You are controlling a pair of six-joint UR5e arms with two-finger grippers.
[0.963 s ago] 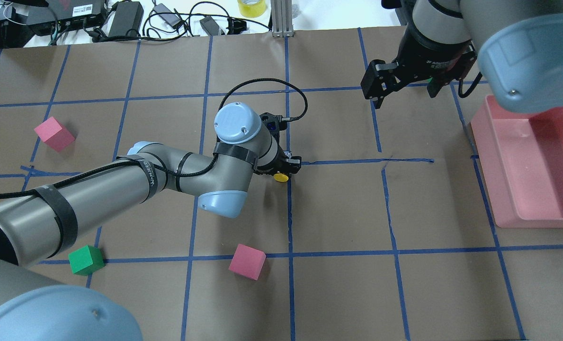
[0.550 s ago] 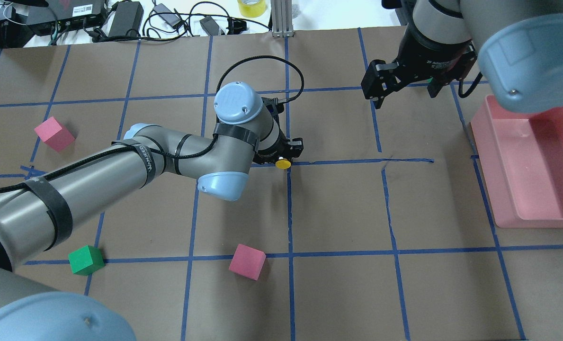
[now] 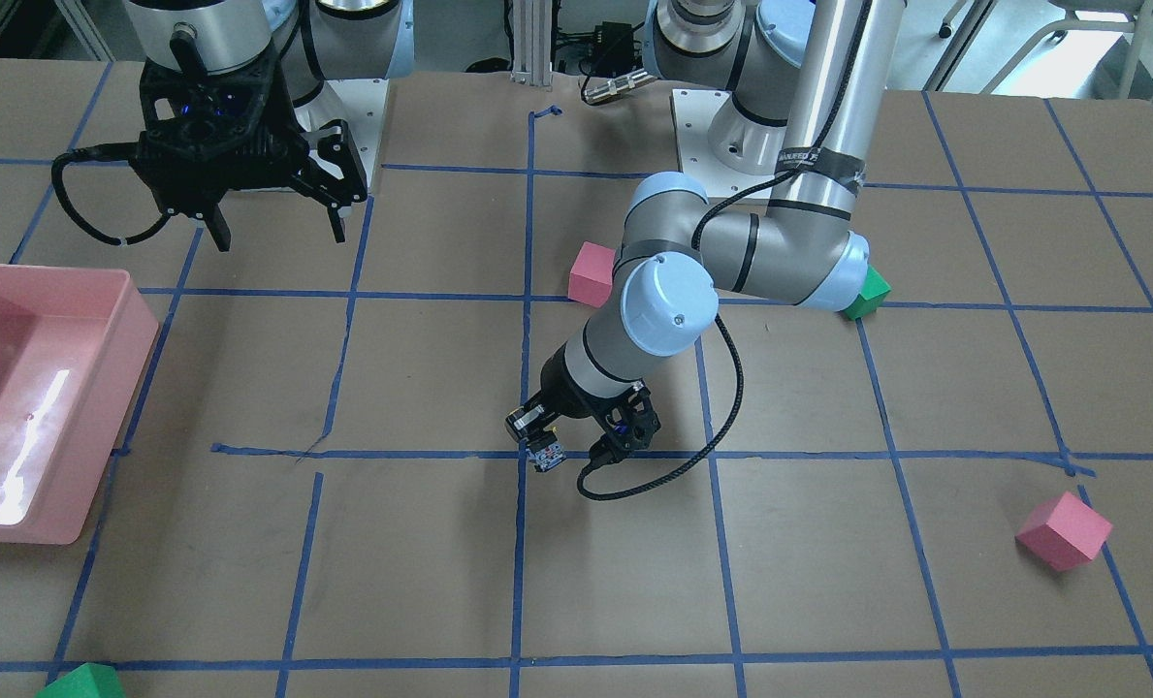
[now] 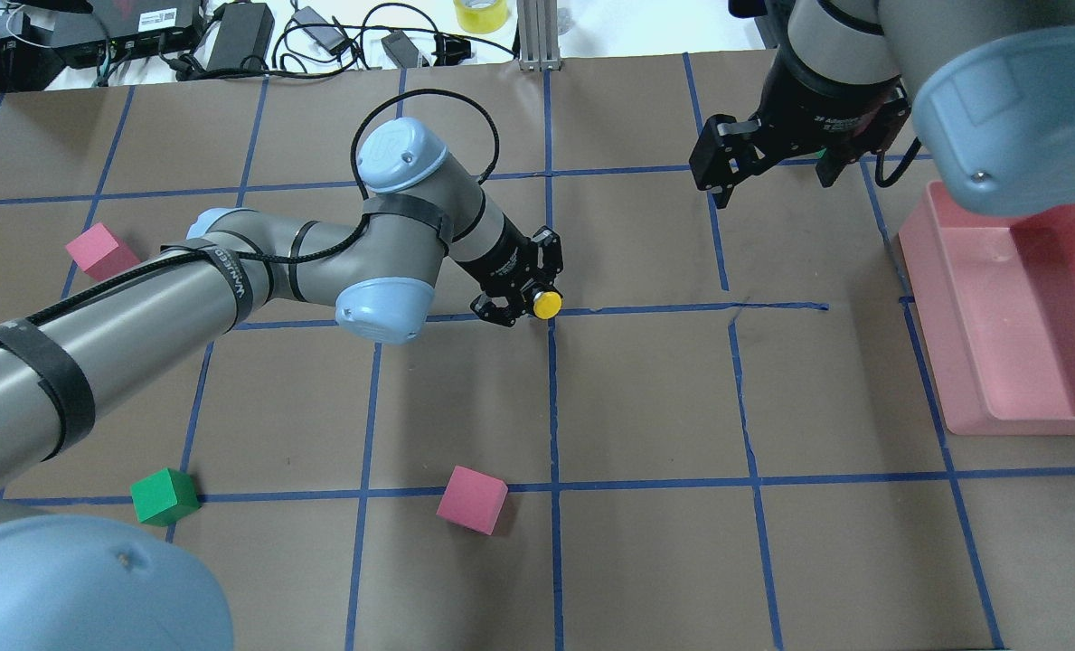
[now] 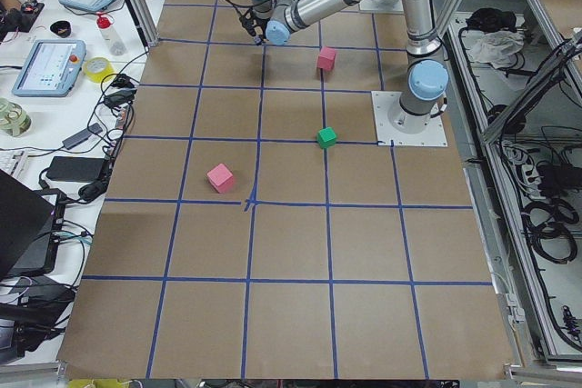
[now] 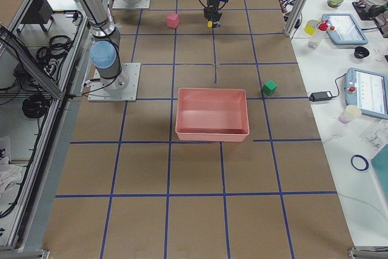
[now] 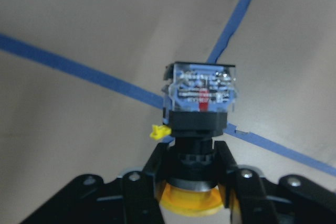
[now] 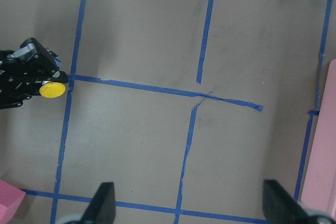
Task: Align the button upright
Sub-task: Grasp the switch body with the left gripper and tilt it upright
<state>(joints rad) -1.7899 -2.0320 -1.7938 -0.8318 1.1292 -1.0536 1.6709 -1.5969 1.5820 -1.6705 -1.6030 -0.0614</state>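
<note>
Table (image 4: 645,561) covered in brown paper, blue tape grid (image 4: 553,398) across it. Left arm (image 4: 139,316) reaches in low over the middle of the table, wrist angled down toward a tape crossing. Right arm (image 4: 844,63) hangs at the far right side, above the paper. Pink bin (image 4: 998,420) sits at the table's right edge, just beside the right arm. Cubes are scattered well apart: a near pink cube (image 4: 471,499) on a tape line, a far-left pink cube (image 4: 99,251) partly behind the left arm, a green cube (image 4: 165,495) at the near left, and a second green cube (image 6: 269,87) past the bin.

Right gripper (image 4: 772,176): jaws spread wide, nothing between them, well apart from the button.

Left gripper (image 7: 192,162): jaws closed on the black neck of the button (image 4: 548,305). The yellow cap faces up toward the overhead camera and the silvery-blue base points down at the paper, tilted. The button is at the tape crossing near the table centre. Cannot tell whether the base touches the paper.
</note>
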